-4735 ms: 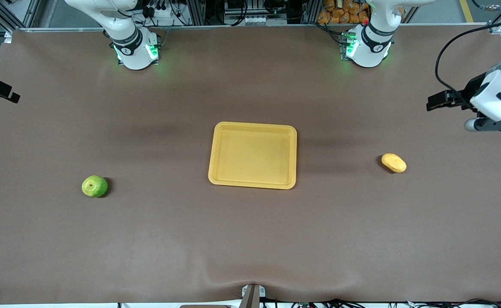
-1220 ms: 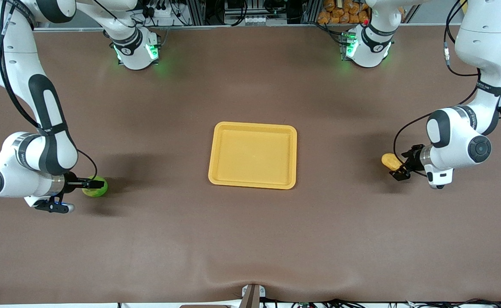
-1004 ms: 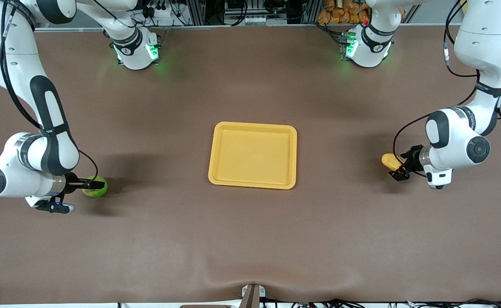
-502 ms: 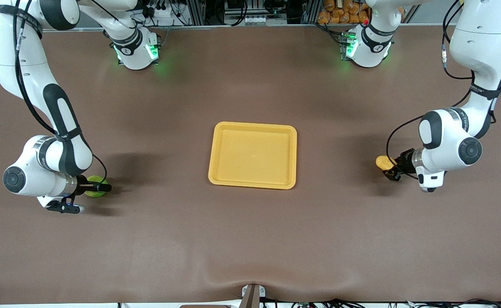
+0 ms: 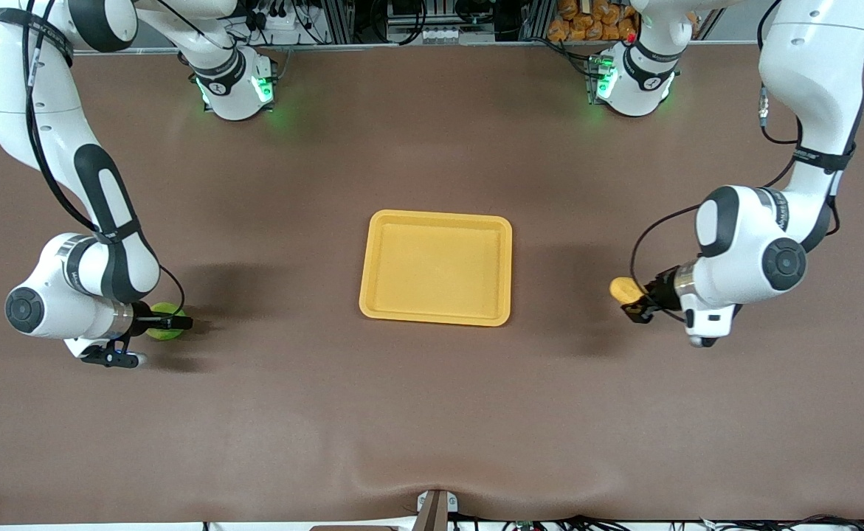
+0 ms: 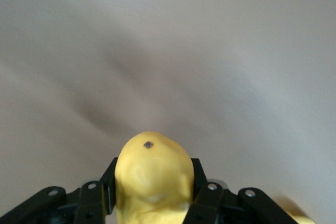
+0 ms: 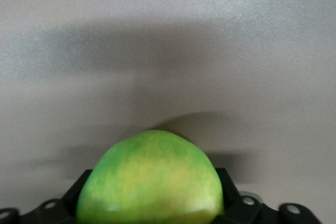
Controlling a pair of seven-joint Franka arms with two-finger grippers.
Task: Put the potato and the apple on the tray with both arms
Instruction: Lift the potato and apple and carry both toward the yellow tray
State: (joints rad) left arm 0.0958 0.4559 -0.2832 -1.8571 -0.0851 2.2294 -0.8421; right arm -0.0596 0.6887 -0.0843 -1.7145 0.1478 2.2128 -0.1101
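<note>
The yellow-orange tray (image 5: 372,259) lies at the table's middle, with nothing on it. My left gripper (image 5: 634,301) is shut on the yellow-tan potato (image 5: 624,288) and holds it above the table between the tray and the left arm's end. In the left wrist view the potato (image 6: 153,179) sits clamped between the black fingers (image 6: 206,195). My right gripper (image 5: 168,324) is open around the green apple (image 5: 160,331) low at the table near the right arm's end. In the right wrist view the apple (image 7: 149,182) fills the space between the fingers (image 7: 227,184).
The brown table cover (image 5: 432,413) spreads wide around the tray. The two arm bases (image 5: 232,85) with green lights stand along the table edge farthest from the front camera. The cover bulges slightly at the edge nearest the camera.
My left gripper has closed on the potato, lifted it and carried it toward the tray. My right gripper has come down around the apple and is still open.
</note>
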